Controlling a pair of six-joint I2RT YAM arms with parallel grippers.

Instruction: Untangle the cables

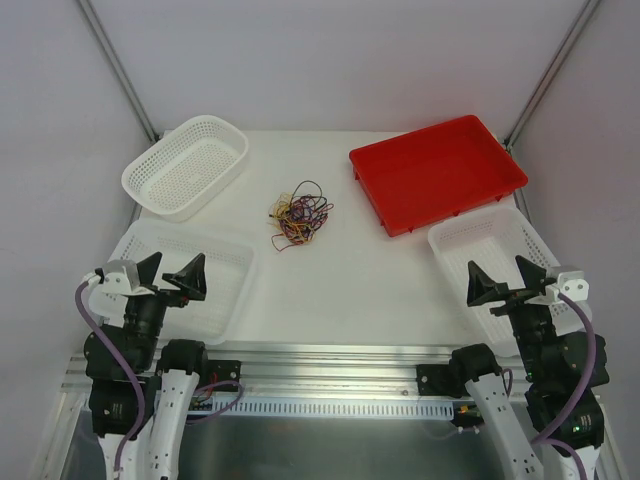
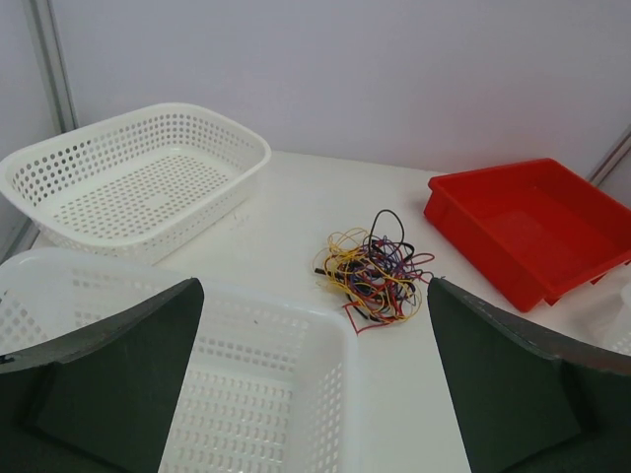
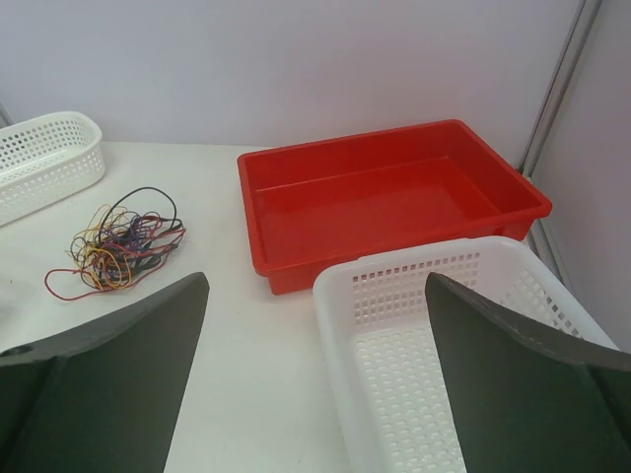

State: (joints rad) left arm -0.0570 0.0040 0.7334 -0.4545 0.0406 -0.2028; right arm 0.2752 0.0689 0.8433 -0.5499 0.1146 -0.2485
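Looking over the white tabletop, I see the red tray ahead of the right pincer. The far basket sits well ahead of the left pincer, with the left near basket and right near basket beneath the pincers. Both pincers hang released, jaws wide, grasping nothing. The cables lie on bare tabletop, ahead of and between the two pincers and well apart from either. My worry is that a bite into the whole clump would lift it as one mass, and that tugging a single strand could tighten the knot. The clump looks small and springy: thin red, yellow, black and purple wires looping through one another, with one red strand trailing at the near edge.
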